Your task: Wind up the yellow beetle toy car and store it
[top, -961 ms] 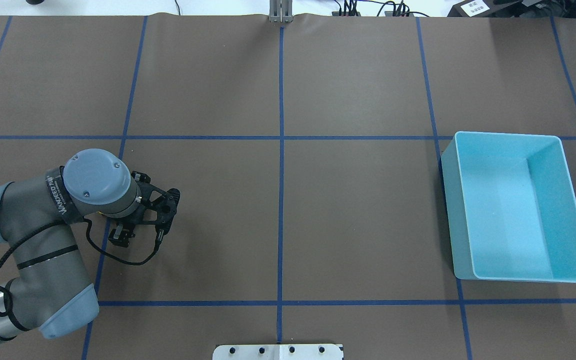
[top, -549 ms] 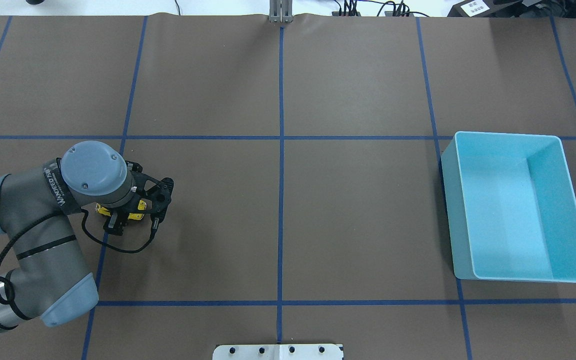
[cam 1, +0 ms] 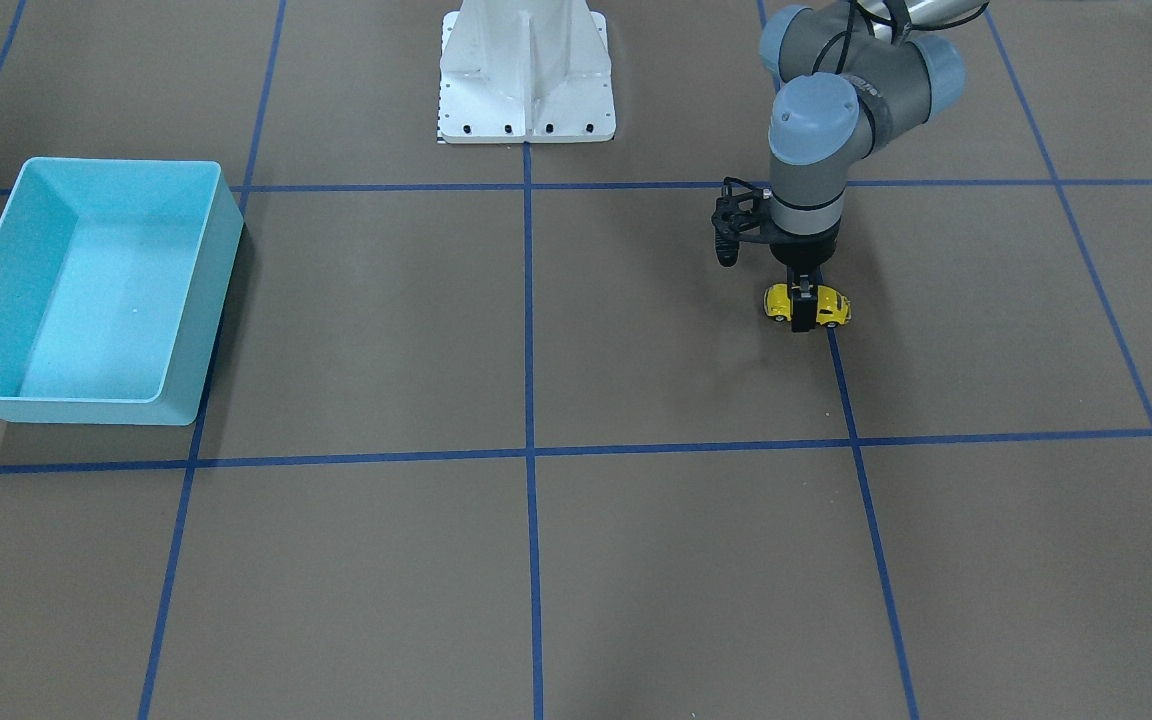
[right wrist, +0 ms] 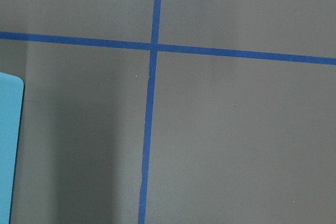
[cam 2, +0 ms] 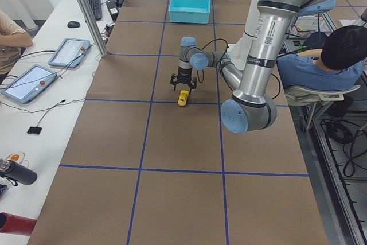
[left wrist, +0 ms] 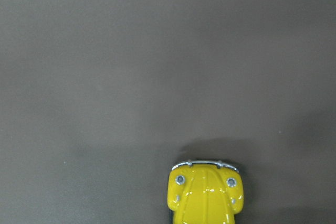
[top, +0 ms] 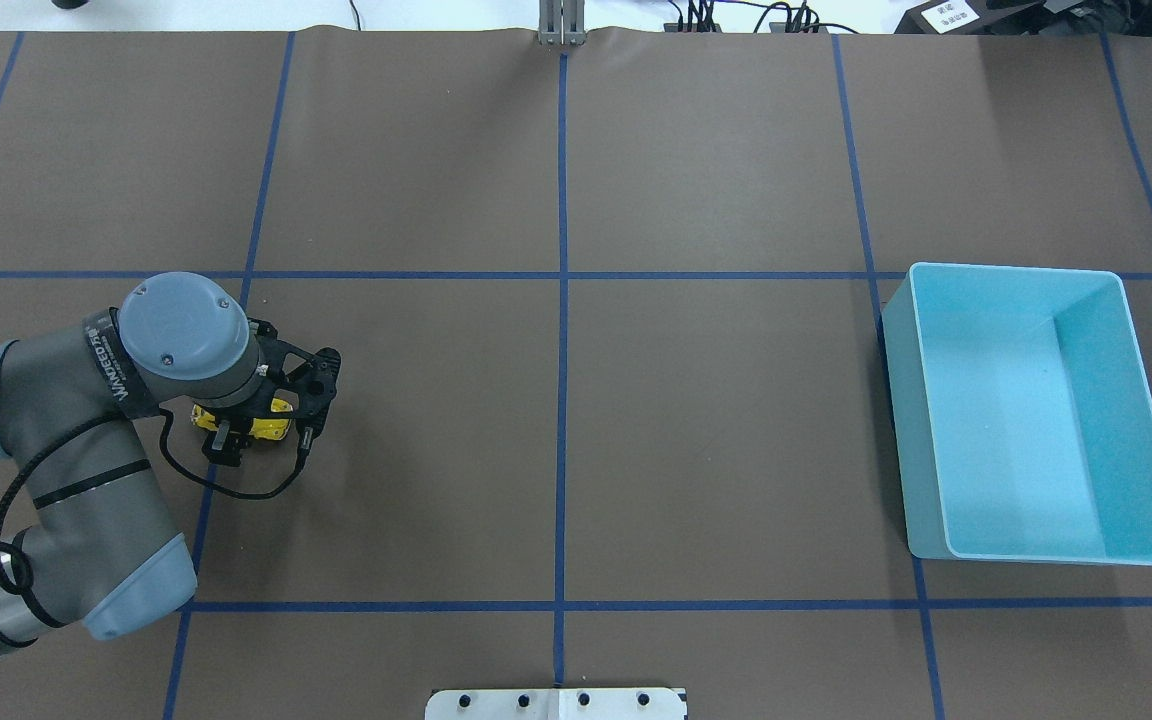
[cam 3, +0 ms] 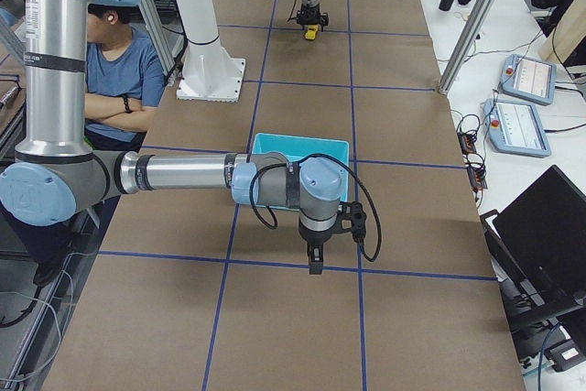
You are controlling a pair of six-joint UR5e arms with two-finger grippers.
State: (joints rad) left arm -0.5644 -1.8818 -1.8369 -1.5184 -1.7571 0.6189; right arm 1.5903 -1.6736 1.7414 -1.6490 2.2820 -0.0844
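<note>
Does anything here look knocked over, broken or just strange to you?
Nothing stands out. The yellow beetle toy car sits upright on its wheels with the left claw straddling it, and the turquoise bin stands upright and empty across the table.

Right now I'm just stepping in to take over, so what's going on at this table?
The left gripper is down over the yellow beetle toy car, its fingers straddling the car's middle, on the table; a firm clamp can't be confirmed. The turquoise bin sits empty across the table. The right arm shows only in the right side view, near the bin, handling nothing visible.
</note>
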